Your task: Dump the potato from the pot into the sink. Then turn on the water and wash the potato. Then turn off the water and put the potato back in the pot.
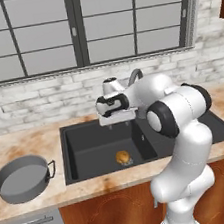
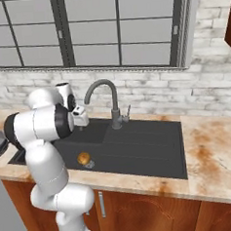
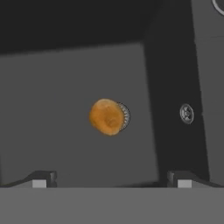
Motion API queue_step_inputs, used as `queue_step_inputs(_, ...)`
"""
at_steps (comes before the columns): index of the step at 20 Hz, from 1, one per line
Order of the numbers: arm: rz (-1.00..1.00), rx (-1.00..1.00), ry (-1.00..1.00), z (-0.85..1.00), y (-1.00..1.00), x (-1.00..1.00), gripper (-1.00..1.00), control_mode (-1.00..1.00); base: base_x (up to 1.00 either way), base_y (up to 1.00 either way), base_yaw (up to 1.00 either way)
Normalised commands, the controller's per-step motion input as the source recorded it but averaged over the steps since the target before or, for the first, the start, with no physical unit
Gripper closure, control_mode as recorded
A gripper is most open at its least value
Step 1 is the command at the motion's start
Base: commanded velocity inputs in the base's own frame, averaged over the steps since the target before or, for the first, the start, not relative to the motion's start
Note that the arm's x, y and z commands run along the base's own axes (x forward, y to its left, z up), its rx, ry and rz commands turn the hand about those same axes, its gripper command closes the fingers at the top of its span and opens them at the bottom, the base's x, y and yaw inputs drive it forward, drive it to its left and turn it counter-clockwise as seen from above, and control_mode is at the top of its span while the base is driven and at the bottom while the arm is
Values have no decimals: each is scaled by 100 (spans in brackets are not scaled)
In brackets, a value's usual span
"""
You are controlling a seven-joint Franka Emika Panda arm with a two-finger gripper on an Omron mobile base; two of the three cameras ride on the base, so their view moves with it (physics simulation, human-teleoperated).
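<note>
Gripper (image 3: 111,178) wide open, empty, above potato (image 3: 106,116) on sink (image 3: 52,87) drain.

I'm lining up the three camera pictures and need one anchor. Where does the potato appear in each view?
Left base view: potato just below centre, on the sink floor under the gripper.
Right base view: lower left, beside the arm.
Hand view: centre.
Shared landmark: the round drain, which the potato partly covers in each view.

glossy white arm (image 1: 181,139), dark joints, seemingly dark finger tips (image 3: 41,178).
</note>
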Motion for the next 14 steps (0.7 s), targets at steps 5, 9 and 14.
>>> queue_step_inputs(5,-2,0,-7,-60,0,40,-100,-100,0,0,0)
queue_step_inputs(9,-5,0,0,-82,-4,2,-100,-100,0,0,0)
queue_step_inputs(14,-2,0,0,-77,-2,0,-100,-100,0,0,0)
